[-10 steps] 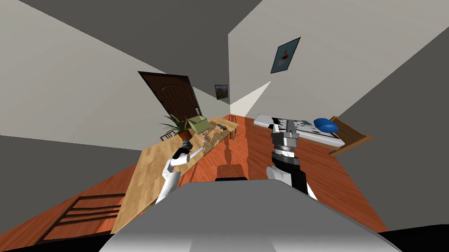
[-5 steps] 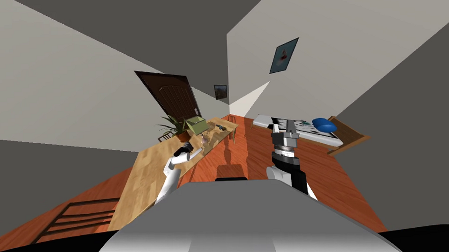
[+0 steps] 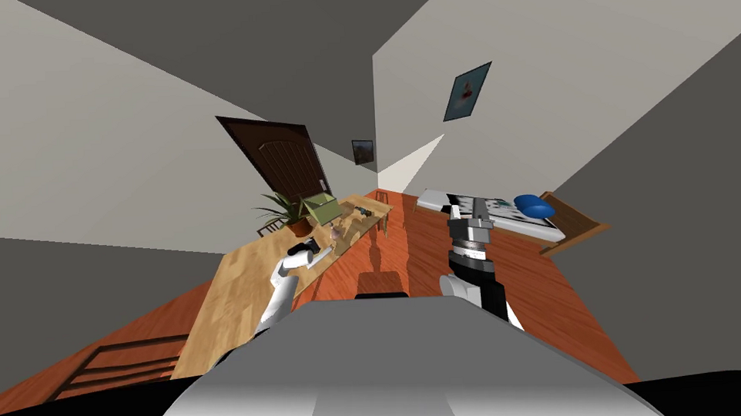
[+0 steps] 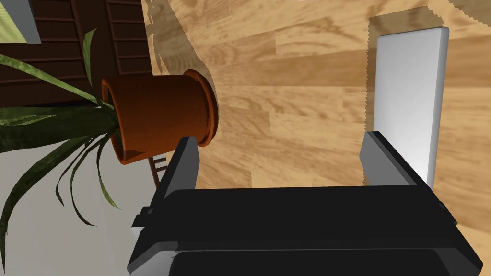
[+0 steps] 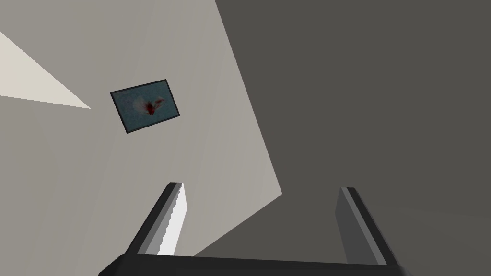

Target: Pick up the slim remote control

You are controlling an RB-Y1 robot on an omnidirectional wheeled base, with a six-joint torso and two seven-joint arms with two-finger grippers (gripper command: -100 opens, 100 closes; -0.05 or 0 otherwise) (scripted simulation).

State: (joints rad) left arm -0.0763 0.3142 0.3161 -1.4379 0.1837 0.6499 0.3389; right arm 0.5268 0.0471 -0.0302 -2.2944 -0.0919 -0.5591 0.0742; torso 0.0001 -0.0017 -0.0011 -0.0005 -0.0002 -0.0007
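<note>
Both grippers have their fingers spread wide with nothing between them: the left gripper (image 4: 280,139) hangs over the wooden table (image 4: 297,86), and the right gripper (image 5: 261,187) is held up off to the right of the table, above the floor. The slim remote control (image 4: 407,96), drawn as a plain white slab, lies on the table just past one left finger, outside the gap. A terracotta plant pot (image 4: 158,115) sits by the other finger.
</note>
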